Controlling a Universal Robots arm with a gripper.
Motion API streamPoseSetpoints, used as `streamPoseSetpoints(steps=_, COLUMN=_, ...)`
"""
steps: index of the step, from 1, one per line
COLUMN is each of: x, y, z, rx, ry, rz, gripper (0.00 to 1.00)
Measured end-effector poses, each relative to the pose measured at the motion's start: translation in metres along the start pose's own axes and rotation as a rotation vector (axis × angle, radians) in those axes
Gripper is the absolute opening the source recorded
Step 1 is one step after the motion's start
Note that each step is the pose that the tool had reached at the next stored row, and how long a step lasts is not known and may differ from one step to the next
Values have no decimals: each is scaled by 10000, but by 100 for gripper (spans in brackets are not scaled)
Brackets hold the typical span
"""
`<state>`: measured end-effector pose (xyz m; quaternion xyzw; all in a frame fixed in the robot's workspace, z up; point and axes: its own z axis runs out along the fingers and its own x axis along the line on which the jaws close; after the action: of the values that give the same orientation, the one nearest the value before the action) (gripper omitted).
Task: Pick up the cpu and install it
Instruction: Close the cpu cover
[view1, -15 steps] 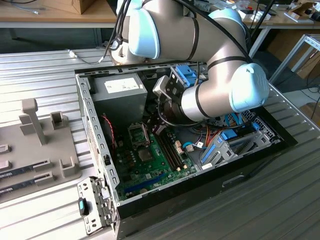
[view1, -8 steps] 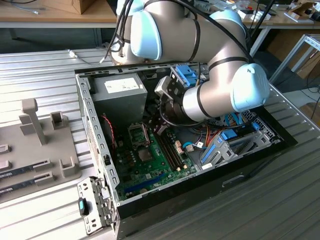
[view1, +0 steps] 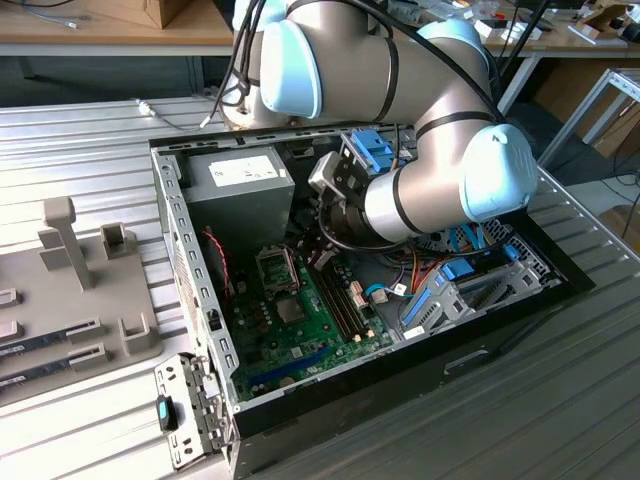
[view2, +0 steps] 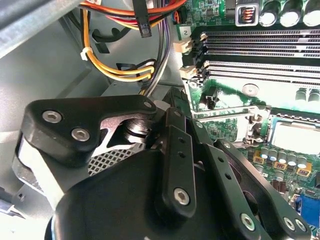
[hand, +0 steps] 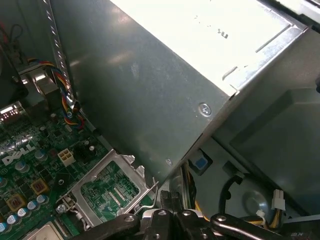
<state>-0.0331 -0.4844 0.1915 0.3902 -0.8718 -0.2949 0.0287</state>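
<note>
The arm (view1: 400, 60) has thick silver-grey tube segments with light blue rounded caps at its joints. Black cables run along its upper part. The gripper (view2: 170, 165) is made of matte black linkage bars, fastened with round silver screws, around a silver metal core.

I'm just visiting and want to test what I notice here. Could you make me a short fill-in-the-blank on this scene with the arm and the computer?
1. The arm reaches down into an open computer ____.
2. The circuit board lying in the case is ____ in colour.
3. In the first wrist view, the big box beside the metal socket frame is ____ in colour.

Missing words: case; green; grey
</note>
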Motion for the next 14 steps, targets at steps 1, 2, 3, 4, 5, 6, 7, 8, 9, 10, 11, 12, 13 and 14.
streamPoseSetpoints(steps=1, x=0, y=0, z=0, rx=1, ry=0, rz=0, gripper=11)
streamPoseSetpoints(steps=2, x=0, y=0, z=0, rx=10, ry=8, rz=4, gripper=11)
streamPoseSetpoints(steps=3, x=-2, y=2, z=2, rx=171, ry=62, rz=6, gripper=11)
streamPoseSetpoints(steps=4, x=-3, y=1, z=5, rx=349, ry=68, rz=-30, gripper=11)
streamPoseSetpoints(steps=5, x=-4, y=2, z=6, rx=503, ry=71, rz=-60, gripper=11)
streamPoseSetpoints(steps=6, x=-4, y=3, z=6, rx=597, ry=73, rz=-79, gripper=11)
streamPoseSetpoints(steps=7, x=-5, y=3, z=7, rx=728, ry=72, rz=-108, gripper=11)
streamPoseSetpoints(steps=8, x=-5, y=3, z=8, rx=816, ry=70, rz=-128, gripper=11)
streamPoseSetpoints(steps=9, x=-5, y=3, z=7, rx=838, ry=63, rz=-137, gripper=11)
streamPoseSetpoints(steps=10, x=-6, y=2, z=7, rx=840, ry=62, rz=-139, gripper=11)
streamPoseSetpoints(steps=11, x=-6, y=2, z=8, rx=844, ry=58, rz=-142, gripper=11)
streamPoseSetpoints(steps=12, x=-6, y=3, z=8, rx=845, ry=57, rz=-142, gripper=11)
streamPoseSetpoints(steps=13, x=-6, y=3, z=9, rx=852, ry=64, rz=-139, gripper=11)
streamPoseSetpoints(steps=14, x=-6, y=5, z=4, rx=857, ry=64, rz=-140, gripper=11)
